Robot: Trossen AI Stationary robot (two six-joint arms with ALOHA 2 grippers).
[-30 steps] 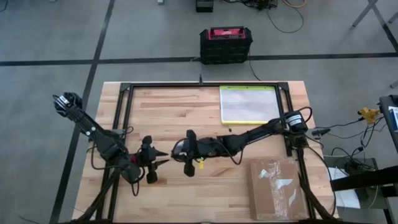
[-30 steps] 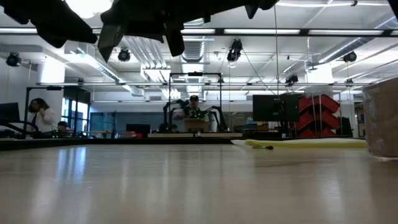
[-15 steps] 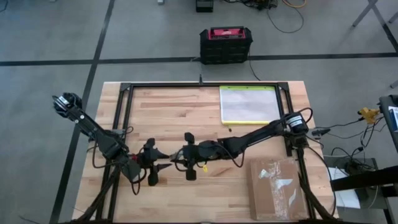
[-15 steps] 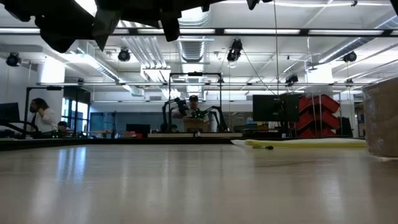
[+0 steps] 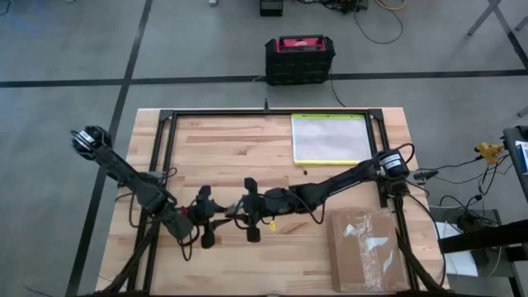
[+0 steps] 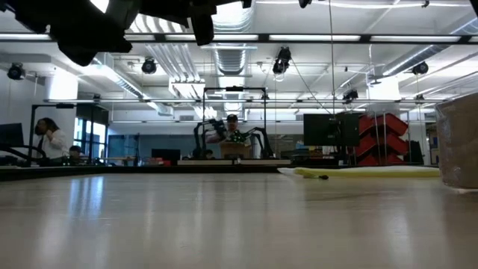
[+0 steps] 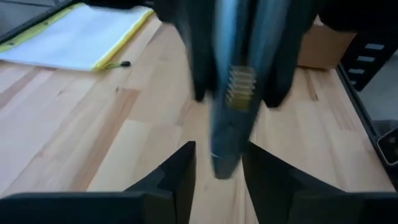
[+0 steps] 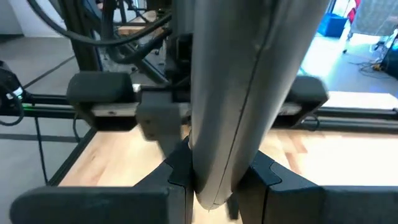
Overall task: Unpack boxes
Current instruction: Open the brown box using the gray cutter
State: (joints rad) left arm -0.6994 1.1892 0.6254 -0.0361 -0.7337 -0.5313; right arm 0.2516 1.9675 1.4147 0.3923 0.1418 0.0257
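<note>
Right pincer, lower centre of frame: clamped on a grey tool. Left pincer: fingers narrowly apart around the tool's tip. Carton: lower right of bench, untouched.

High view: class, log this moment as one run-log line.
right gripper: shut on grey tool | left gripper: facing it mid-table | carton: untouched

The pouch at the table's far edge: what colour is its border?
Yellow-green, around a clear, whitish pouch; the high view shows it best.
</note>
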